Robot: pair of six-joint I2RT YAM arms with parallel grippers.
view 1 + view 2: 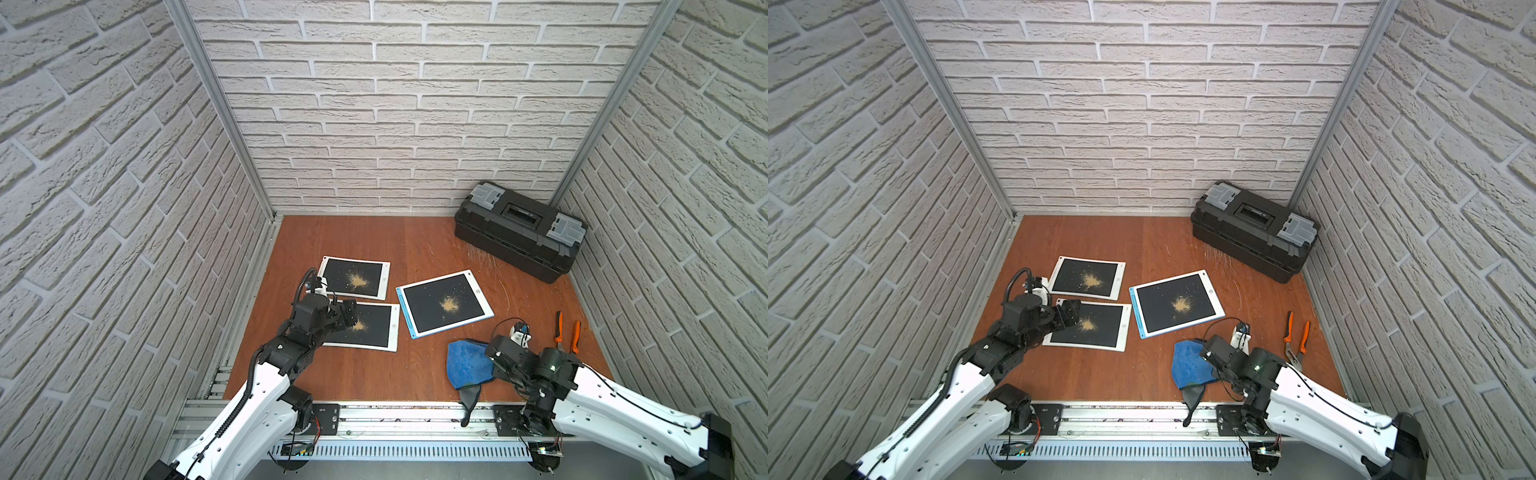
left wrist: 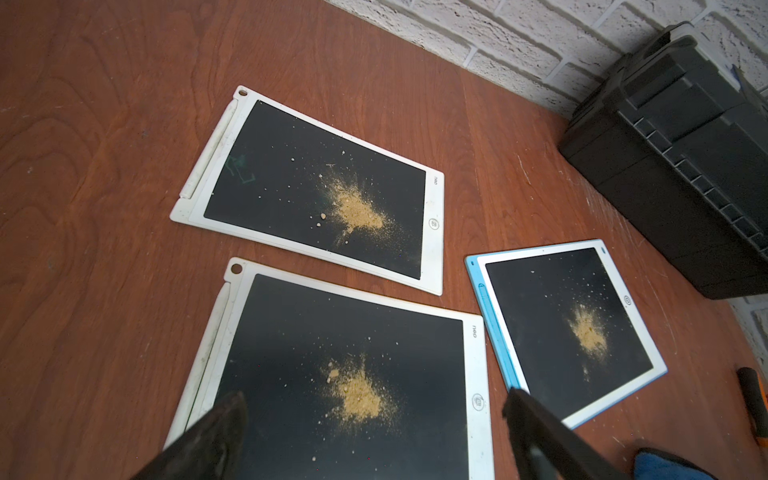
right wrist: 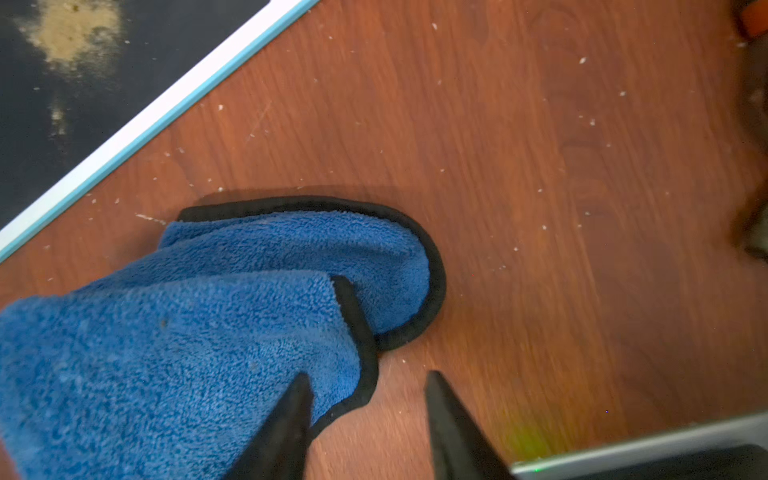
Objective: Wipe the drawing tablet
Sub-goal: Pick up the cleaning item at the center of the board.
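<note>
Wrist views: right pincer [image 3: 368, 376] agape at cloth [image 3: 166, 332] edge; left pincer [image 2: 374, 397] wide.

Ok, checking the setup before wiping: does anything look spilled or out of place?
Yes: tan powder is spilled on every screen: far white tablet, near white tablet, blue-edged tablet. The blue cloth has a dark end drooping over the table front edge.

2 high top views overlook the whole table [image 1: 374, 374]; 2 wrist views hug it.
</note>
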